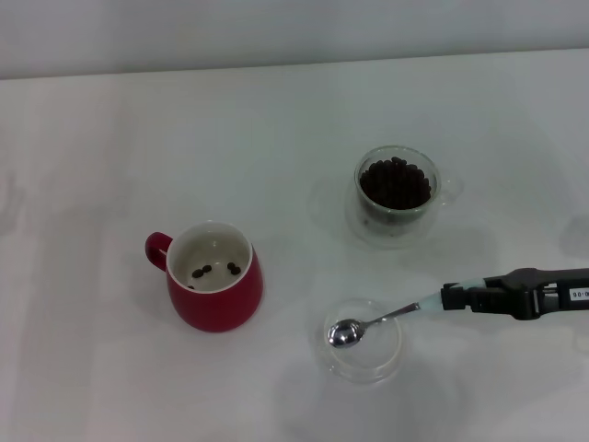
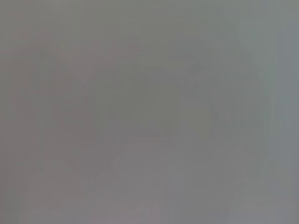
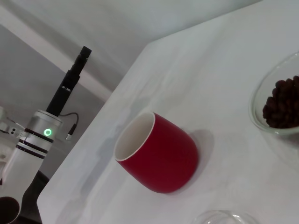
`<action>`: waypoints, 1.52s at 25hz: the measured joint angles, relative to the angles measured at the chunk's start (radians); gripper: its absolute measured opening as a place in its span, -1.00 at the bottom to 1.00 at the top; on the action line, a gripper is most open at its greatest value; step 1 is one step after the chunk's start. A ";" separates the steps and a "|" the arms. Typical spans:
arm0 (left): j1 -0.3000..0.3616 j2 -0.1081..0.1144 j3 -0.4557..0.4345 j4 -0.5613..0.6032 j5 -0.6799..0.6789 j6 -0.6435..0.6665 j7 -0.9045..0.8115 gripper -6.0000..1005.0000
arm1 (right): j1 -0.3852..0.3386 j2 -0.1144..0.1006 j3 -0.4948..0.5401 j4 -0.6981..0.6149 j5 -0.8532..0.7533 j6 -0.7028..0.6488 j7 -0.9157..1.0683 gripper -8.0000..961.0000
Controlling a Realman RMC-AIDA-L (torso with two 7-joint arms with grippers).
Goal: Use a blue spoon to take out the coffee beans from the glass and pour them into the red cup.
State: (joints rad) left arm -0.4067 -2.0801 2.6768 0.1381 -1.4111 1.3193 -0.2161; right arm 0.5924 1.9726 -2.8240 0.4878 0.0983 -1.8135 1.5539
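Low on the right of the head view, the right gripper (image 1: 448,300) reaches in from the edge, its jaws closed on the pale handle of the blue spoon (image 1: 368,325). That spoon runs leftward, its shiny bowl resting empty in the shallow glass dish (image 1: 391,354). Beyond the dish stands the glass (image 1: 396,195), heaped with coffee beans (image 1: 395,183). Well to the left sits the red cup (image 1: 214,276), holding about 4 beans. All rest on the white counter (image 1: 276,138). No left gripper shows; its jaws cannot be told.
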 joint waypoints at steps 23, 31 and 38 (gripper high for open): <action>0.000 0.000 -0.002 0.000 -0.006 0.000 -0.003 0.77 | 0.053 -0.002 0.000 -0.006 -0.062 0.067 0.042 -0.53; 0.000 0.000 -0.002 0.000 -0.006 0.000 -0.003 0.78 | 0.042 -0.018 0.002 0.001 0.066 0.088 0.015 -0.39; -0.004 -0.001 -0.002 0.000 -0.006 0.000 -0.002 0.78 | -0.025 -0.004 0.005 -0.018 0.597 0.217 -0.195 -0.18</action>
State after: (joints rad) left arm -0.4106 -2.0811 2.6753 0.1381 -1.4175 1.3192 -0.2182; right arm 0.5675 1.9684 -2.8188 0.4699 0.6952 -1.5969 1.3590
